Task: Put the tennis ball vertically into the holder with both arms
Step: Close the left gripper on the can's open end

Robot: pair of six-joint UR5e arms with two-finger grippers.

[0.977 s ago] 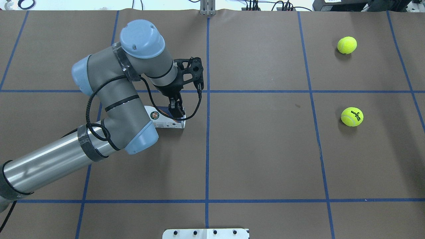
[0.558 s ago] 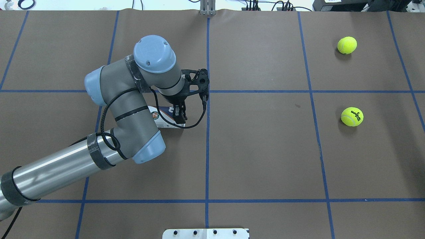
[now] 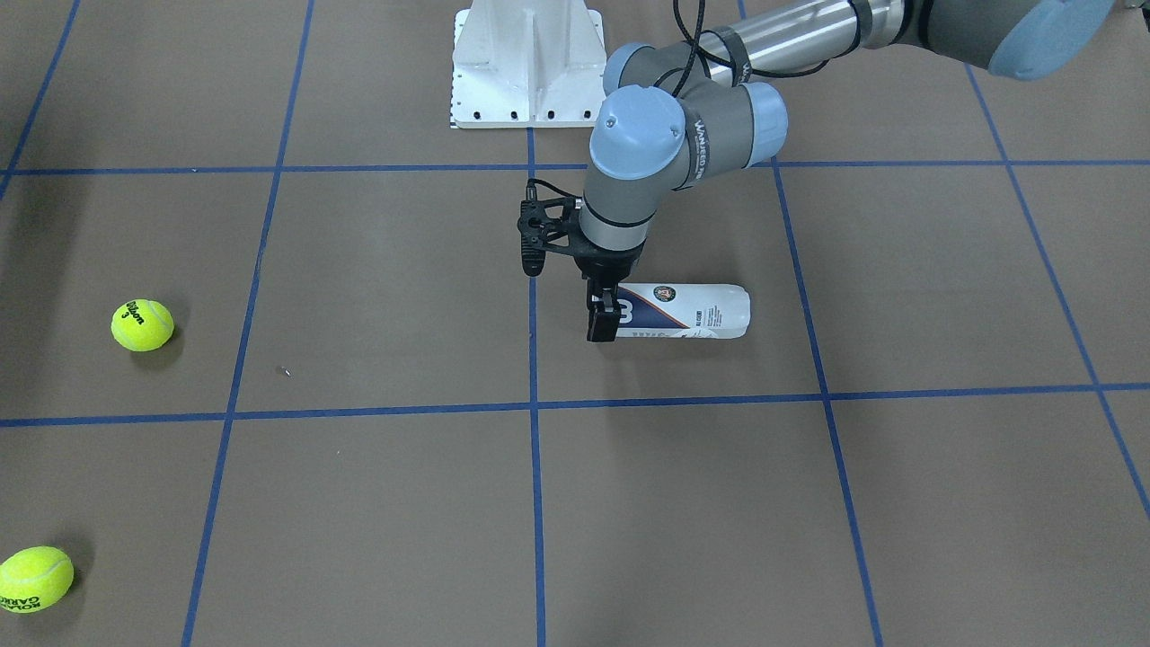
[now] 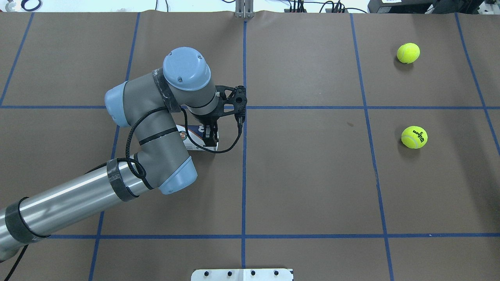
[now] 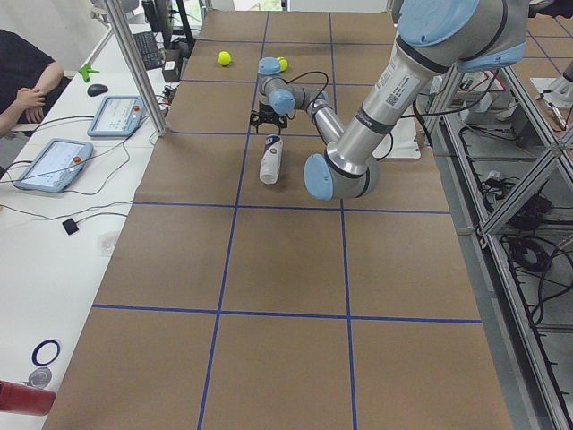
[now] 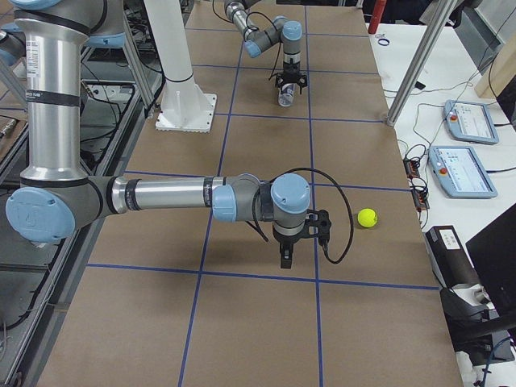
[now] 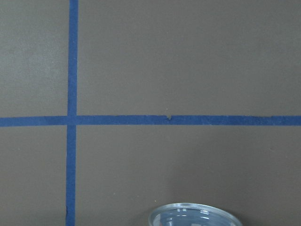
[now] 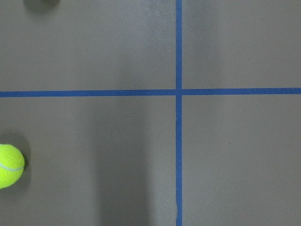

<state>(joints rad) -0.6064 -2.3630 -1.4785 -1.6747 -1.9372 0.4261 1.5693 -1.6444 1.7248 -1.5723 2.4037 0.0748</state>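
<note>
Clear plastic holder (image 3: 692, 312) lies flat, long axis left-right, mouth at left gripper (image 3: 603, 325); gripper open, not clamping it.

This is a robot lab. A big shiny robot arm (image 4: 78, 195) reaches over a long desk (image 4: 312, 187). The desk is covered in brown paper, and blue tape lines (image 4: 244, 175) mark it into squares. A white base (image 3: 528, 67) with bolts sits on it. Metal posts (image 5: 134, 63) stand along the edge. A white side desk (image 5: 54, 242) holds control pads (image 5: 52, 164) with screens, and a person (image 5: 22, 72) sits there. Wires (image 5: 537, 296) lie in metal racks nearby.
</note>
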